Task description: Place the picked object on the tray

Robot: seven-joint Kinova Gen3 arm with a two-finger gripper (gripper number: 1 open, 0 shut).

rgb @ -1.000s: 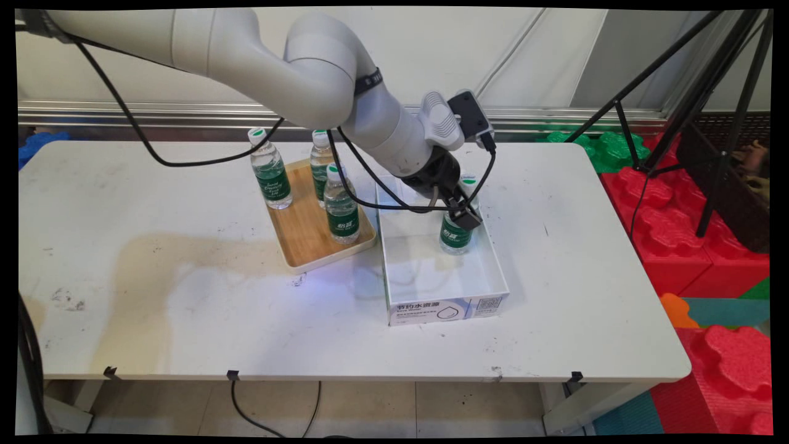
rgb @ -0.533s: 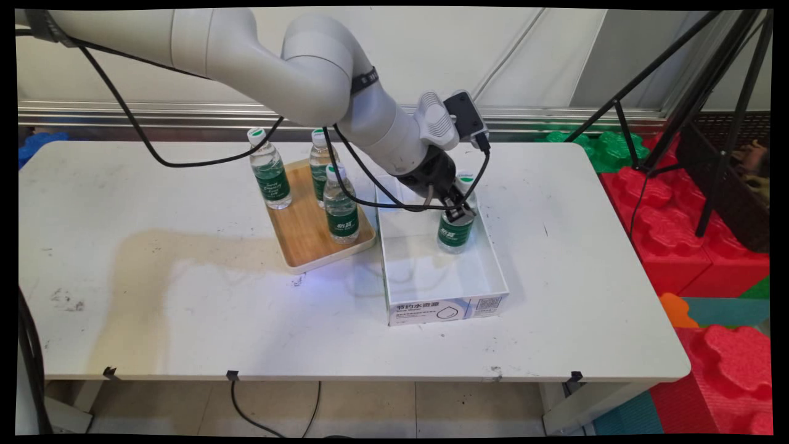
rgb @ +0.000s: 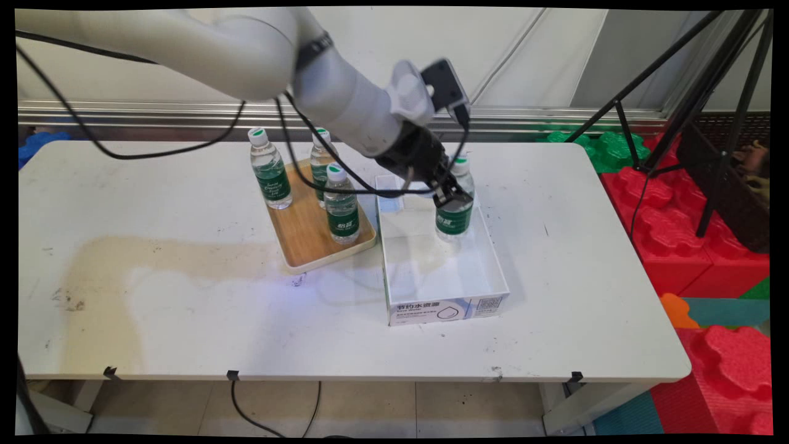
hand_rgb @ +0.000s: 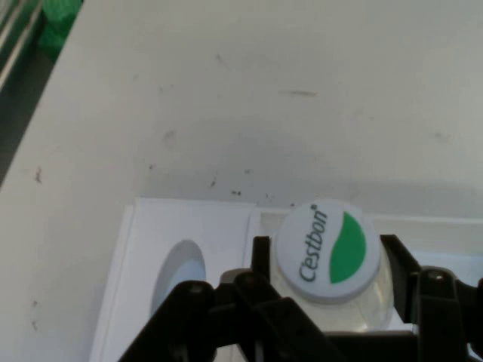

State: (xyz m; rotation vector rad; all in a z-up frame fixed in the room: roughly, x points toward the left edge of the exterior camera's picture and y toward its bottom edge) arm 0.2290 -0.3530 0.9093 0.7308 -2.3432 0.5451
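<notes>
Centre of the frame — jaws clamped on a water bottle (rgb: pixel 456 206) (hand_rgb: pixel 328 260), held upright over the white box (rgb: pixel 444 290) — wooden tray (rgb: pixel 308 237) just left.

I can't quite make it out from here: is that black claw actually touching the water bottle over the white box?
Touching. In the hand view the gripper fingers press both sides of the bottle.

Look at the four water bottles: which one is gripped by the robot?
The bottle in the white box, the one farthest right: the gripper is shut around its upper body. The other three stand free on the wooden tray.
</notes>
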